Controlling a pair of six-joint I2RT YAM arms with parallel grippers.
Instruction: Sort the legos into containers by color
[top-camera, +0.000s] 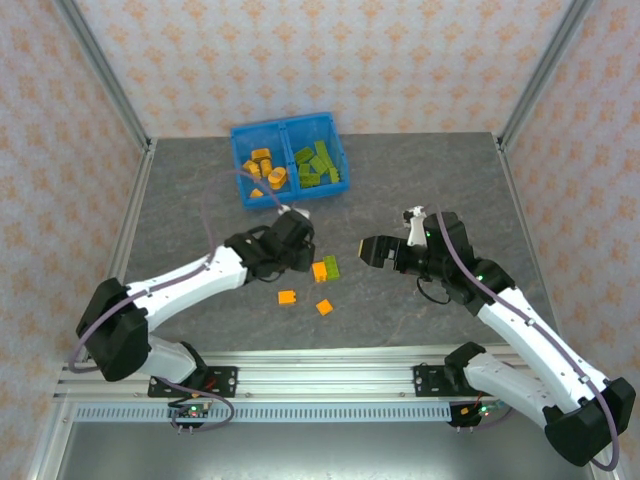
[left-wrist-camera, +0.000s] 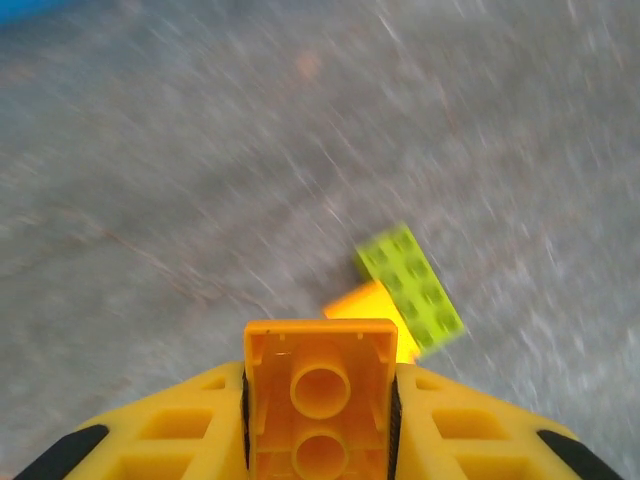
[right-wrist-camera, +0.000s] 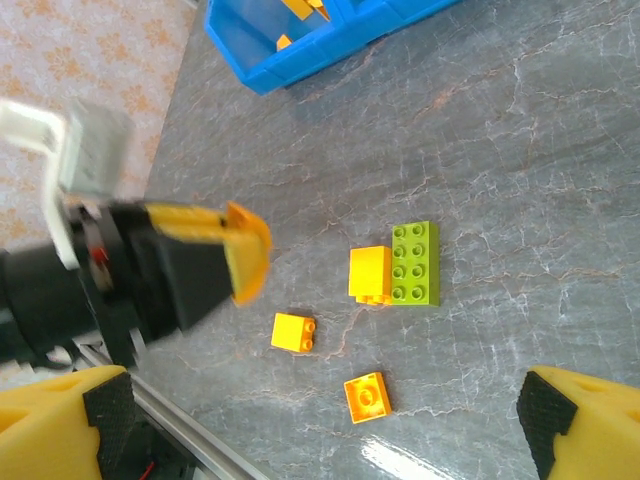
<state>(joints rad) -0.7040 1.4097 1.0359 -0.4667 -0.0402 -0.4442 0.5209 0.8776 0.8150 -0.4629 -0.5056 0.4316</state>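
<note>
At left gripper (left-wrist-camera: 320, 425): orange lego (left-wrist-camera: 320, 350) pinched, bound for bin (top-camera: 241, 175). Near loose legos (top-camera: 325, 268): right gripper (top-camera: 377, 250) wide, awaiting pick.

One orange lego (left-wrist-camera: 320, 400) held — four loose.

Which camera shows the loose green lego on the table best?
The right wrist view: the green lego is sharp, studs clear, beside an orange brick. The left wrist view blurs it; the top external view shows it tiny.

White arms (top-camera: 190, 278) with black joints (top-camera: 118, 340), lilac cables (top-camera: 207, 222), yellow black-padded jaws
</note>
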